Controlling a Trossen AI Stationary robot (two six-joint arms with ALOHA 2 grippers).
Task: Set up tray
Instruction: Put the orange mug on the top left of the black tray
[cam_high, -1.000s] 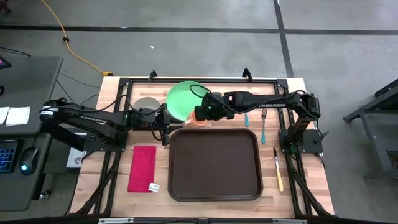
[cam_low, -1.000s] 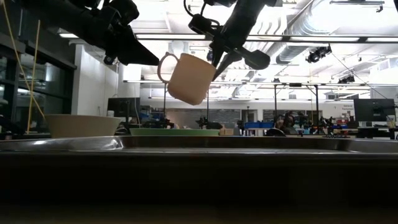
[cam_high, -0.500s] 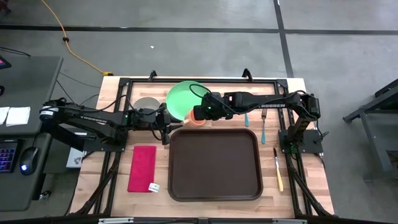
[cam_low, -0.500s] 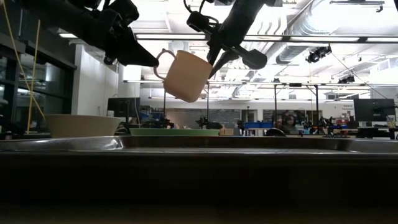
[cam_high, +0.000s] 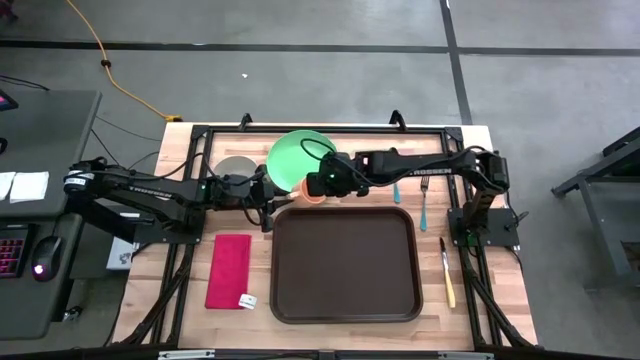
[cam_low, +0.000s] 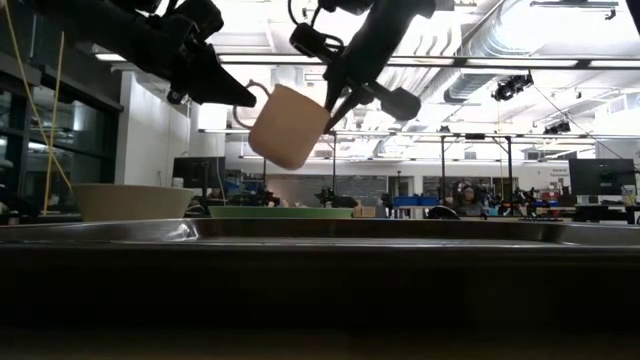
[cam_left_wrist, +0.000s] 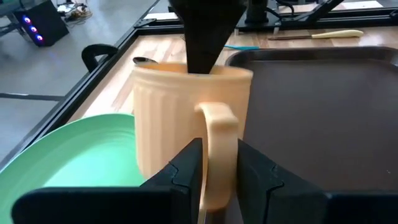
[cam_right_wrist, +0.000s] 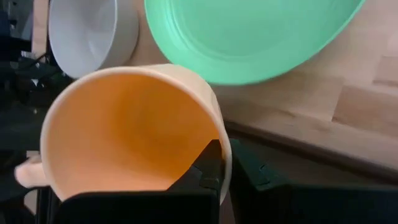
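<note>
The large dark brown rectangular plastic tray (cam_high: 346, 264), with rounded corners and a raised rim, lies flat on the wooden table, near its front edge and about midway across its width. Its long sides run across the table, and its inner surface is bare, with nothing resting on it. In the low view its dark rim (cam_low: 320, 232) spans the whole width of the foreground, and in the left wrist view one rounded corner and part of its smooth floor (cam_left_wrist: 323, 106) show.
</note>
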